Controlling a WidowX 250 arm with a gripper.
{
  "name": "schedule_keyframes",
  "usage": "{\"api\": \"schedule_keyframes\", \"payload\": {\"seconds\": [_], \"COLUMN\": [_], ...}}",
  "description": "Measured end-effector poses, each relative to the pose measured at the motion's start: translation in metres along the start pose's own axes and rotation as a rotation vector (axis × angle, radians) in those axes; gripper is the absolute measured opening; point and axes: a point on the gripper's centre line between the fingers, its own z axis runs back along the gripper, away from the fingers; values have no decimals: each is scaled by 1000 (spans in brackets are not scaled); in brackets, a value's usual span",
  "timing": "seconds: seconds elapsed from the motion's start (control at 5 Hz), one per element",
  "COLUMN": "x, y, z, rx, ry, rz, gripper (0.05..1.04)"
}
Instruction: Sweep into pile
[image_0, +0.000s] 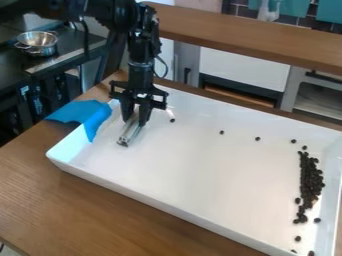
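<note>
The gripper (135, 120) hangs over the left part of a white tray (180, 160), its fingers closed around a silvery metal bar (131, 131) that slants down to the tray floor. Dark beans form a long narrow pile (310, 180) along the tray's right side. A few single beans lie apart: one bean (172, 120) just right of the gripper, another bean (222, 132) near the middle, and a third bean (258, 138) farther right. Several more are scattered around the pile's two ends.
Blue tape or cloth (87, 116) drapes over the tray's left corner beside the gripper. The tray's raised white walls stand on a wooden table (87, 210). Behind runs a wooden counter (247, 40), and a metal pot (37, 43) sits at the upper left.
</note>
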Motion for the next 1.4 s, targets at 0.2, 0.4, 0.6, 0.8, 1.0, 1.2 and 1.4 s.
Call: {"api": "schedule_keyframes", "payload": {"seconds": [0.2,0.4,0.6,0.8,1.0,1.2,1.4], "x": [5,5,0,-7,-16,-19,-23], "y": [-6,-12,-23,-53,-76,-94,-121], "z": [-1,-1,0,1,2,3,5], "rx": [22,15,-5,-33,-54,-58,-66], "ry": [-11,-5,21,50,66,60,37], "rz": [5,-3,-10,-41,-54,-61,-81], "gripper": [362,362,362,363,362,363,362]}}
